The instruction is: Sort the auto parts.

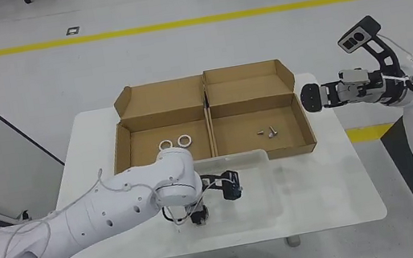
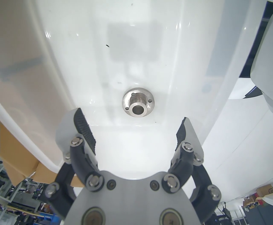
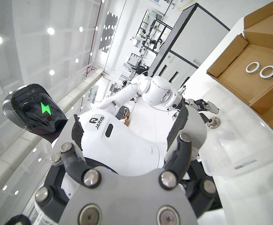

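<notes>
A metal flanged hub (image 2: 138, 104) stands on the floor of a clear plastic tray (image 2: 192, 64). My left gripper (image 2: 132, 125) hovers open just above the hub, one finger to each side, touching nothing. In the top view the left gripper (image 1: 197, 214) sits over the tray's (image 1: 260, 202) left half. The right wrist view shows the hub (image 3: 213, 123) just below the left gripper (image 3: 204, 106). My right gripper (image 1: 309, 98) is open and empty, held in the air beyond the boxes' right side. Its fingers (image 3: 185, 119) frame the robot's torso.
Two open cardboard boxes stand side by side behind the tray. The left box (image 1: 158, 119) holds two silver rings (image 1: 175, 143). The right box (image 1: 254, 103) holds a few small bolts (image 1: 269, 129). Bare table (image 1: 338, 189) lies to the tray's right.
</notes>
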